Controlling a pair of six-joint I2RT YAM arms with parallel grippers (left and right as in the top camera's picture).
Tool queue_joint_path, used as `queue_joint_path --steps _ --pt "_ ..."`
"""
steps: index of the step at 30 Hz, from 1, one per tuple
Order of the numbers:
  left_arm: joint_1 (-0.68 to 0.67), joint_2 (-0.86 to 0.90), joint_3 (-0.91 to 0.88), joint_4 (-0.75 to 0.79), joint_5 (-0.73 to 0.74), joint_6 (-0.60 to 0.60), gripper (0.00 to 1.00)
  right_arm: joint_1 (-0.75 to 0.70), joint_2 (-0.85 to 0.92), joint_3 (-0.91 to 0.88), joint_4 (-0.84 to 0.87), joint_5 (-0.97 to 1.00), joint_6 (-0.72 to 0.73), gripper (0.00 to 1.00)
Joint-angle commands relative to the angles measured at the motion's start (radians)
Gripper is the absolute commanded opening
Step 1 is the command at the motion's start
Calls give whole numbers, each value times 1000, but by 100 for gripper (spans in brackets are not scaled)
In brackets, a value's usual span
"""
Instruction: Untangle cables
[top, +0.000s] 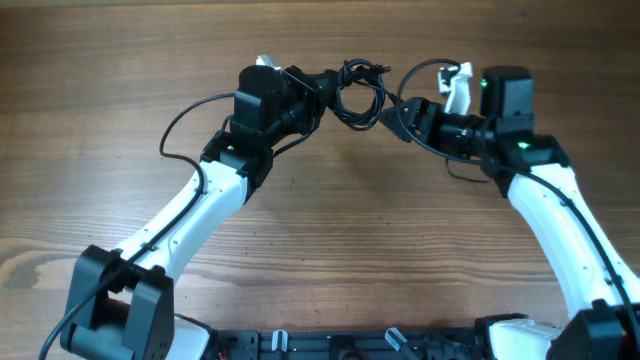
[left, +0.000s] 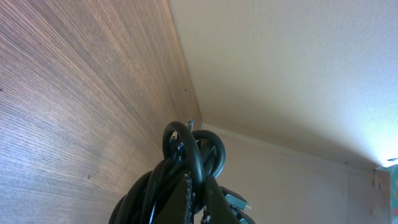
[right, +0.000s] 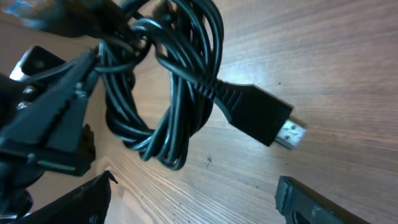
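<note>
The cables (top: 358, 92) form a small black coil held above the wooden table at top centre. My left gripper (top: 328, 88) is shut on the coil's left side; in the left wrist view its jaws (left: 200, 198) pinch several strands of the cables (left: 186, 155). My right gripper (top: 392, 112) is open and empty just right of the coil. In the right wrist view the coil (right: 168, 93) hangs ahead of my open fingers (right: 193, 199), with a black USB plug (right: 261, 118) sticking out to the right.
The wooden table (top: 320, 250) fills the view. A white part (top: 458, 85) sits on the right wrist beside thicker arm wires. The left arm's own wire (top: 190, 115) loops out to the left.
</note>
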Motion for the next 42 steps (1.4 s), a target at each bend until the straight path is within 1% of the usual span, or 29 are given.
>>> queue_joint_path --steps 1,5,9,10,14,15,16,18,19,24,28,34,36,38,39,42 --pt "-3 -8 3 12 74 -53 4 32 67 -5 67 43 141 84" --pt "-3 -8 3 23 129 -80 4 56 122 -4 174 45 201 79" --pt "-3 -8 3 85 203 -81 4 83 169 -5 242 97 254 69" --pt "-3 -8 3 103 216 -81 4 85 173 -5 243 109 255 64" --pt "7 -8 3 170 252 -79 4 84 188 -5 206 183 261 36" --pt "14 -8 3 173 257 -79 4 80 188 -5 191 203 259 30" --pt "33 -8 3 182 274 -66 4 71 188 -5 170 217 251 19" --pt "76 -8 3 188 311 -42 4 55 188 -5 124 241 226 8" --pt "98 -8 3 193 331 -42 4 46 188 -5 108 243 209 4" --pt "211 -8 3 282 414 -42 4 20 188 -5 47 246 114 4" --pt "281 -8 3 358 435 -42 4 20 188 -5 -4 248 44 4" --pt "375 -8 3 370 435 -40 4 19 188 -5 -72 291 -11 4" --pt "387 -8 3 361 439 42 4 19 188 -5 -60 235 -65 4" --pt "382 -8 3 319 443 119 4 19 188 -5 -47 154 -117 4" --pt "375 -8 3 275 442 158 4 19 188 -4 -43 109 -153 4" --pt "346 -8 3 101 421 333 4 19 188 -4 -43 0 -253 4"
